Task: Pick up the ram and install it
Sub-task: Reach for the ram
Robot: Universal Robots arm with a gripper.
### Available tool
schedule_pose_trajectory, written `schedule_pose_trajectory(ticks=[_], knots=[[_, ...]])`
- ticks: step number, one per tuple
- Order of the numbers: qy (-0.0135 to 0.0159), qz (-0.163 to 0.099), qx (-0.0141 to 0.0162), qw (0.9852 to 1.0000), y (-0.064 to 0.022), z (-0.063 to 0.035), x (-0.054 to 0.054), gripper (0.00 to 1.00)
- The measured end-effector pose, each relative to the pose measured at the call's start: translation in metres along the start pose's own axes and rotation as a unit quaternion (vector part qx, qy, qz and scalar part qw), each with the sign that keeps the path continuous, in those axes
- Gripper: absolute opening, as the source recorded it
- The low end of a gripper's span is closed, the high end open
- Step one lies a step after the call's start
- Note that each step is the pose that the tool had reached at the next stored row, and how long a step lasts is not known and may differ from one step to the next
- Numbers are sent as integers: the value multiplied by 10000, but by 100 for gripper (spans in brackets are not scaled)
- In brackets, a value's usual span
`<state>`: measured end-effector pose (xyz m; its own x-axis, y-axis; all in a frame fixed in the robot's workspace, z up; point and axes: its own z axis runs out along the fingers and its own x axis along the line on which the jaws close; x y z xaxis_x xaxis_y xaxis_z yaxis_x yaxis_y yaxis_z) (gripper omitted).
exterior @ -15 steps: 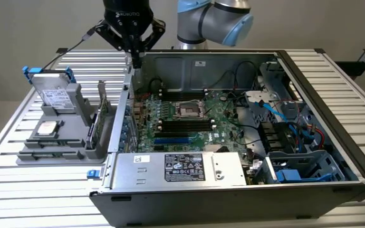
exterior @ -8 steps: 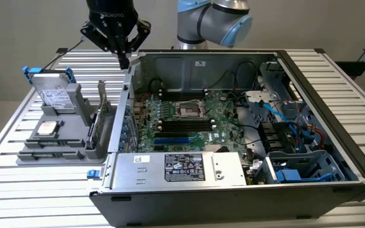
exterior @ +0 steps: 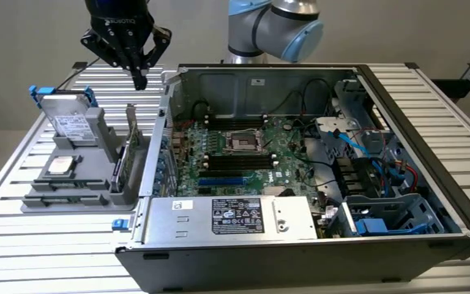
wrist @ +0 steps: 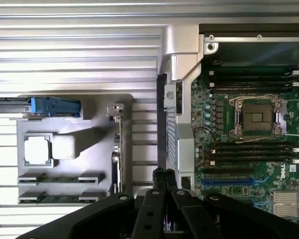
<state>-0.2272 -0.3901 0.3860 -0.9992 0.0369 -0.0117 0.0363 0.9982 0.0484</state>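
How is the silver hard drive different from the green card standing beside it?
The hard drive is silver with a white label and a blue frame; the expansion card is green with a metal bracket. The hard drive leans back, while the expansion card stands on its thin edge, closer to the computer case. Both sit in the grey holder.

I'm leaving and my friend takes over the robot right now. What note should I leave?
Hand: shut, holding nothing, up in the air beside the open computer case, near the gray holder.
Ram: lying in the gray holder, untouched.
Done: nothing that shows yet.
Left: the ram is not picked up and not in the motherboard's black slots.
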Motion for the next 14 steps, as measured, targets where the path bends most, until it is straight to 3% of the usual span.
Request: schedule_pose_trajectory(ticks=[14], knots=[[38, -388, 32, 9992, 10, 16, 264, 10]])
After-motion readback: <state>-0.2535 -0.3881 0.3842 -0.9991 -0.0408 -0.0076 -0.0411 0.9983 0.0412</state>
